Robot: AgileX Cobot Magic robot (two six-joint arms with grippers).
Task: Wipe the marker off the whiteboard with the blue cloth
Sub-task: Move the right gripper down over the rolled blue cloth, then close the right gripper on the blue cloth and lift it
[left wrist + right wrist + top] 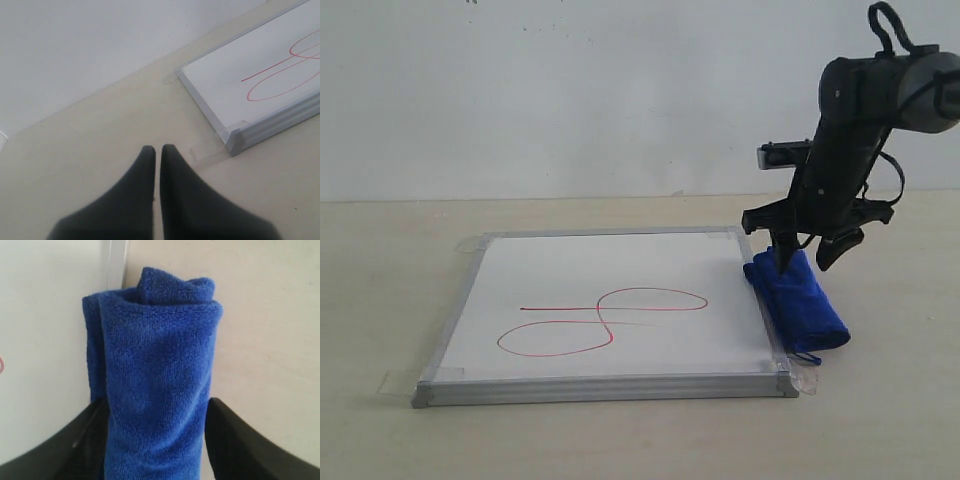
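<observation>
The whiteboard lies flat on the table, with the red marker loop and stroke across its near half. Against the board's right edge lies the blue cloth, a thick roll. My right gripper is down on the roll's far end. In the right wrist view its fingers are on both sides of the blue cloth, not yet squeezing it. My left gripper is out of the exterior view; it hovers shut and empty over bare table near a corner of the whiteboard, where part of the marker shows.
Clear tape sticks out from the board's corners onto the beige table. A white wall rises behind the table's far edge. The right arm reaches down from the upper right.
</observation>
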